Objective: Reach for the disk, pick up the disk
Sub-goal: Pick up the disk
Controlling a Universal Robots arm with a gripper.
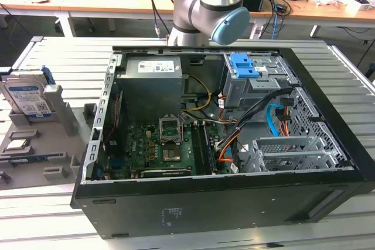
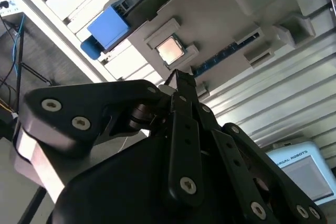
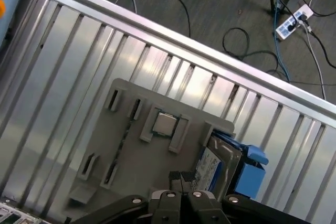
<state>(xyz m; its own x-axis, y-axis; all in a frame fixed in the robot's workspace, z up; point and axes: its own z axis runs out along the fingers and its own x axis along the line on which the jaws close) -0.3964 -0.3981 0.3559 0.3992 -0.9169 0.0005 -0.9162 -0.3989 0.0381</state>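
Fingers [image 3: 186, 178] closed together near disk [image 3: 208, 169] standing in grey holder [image 3: 131, 129].

In the exterior view one open computer case [image 1: 222, 203] stands at centre, with one robot arm [image 1: 214, 4] at its twelve o'clock and one blue latch [image 1: 244, 65] inside toward one o'clock. At the case's nine o'clock lies one grey tray [image 1: 75, 144] carrying one disk [image 1: 26, 93], one square silver chip [image 1: 17, 143] and one memory stick [image 1: 35, 157]. One gripper [image 3: 181, 176] shows in the first wrist view, and one power strip [image 3: 293, 20] on the floor.
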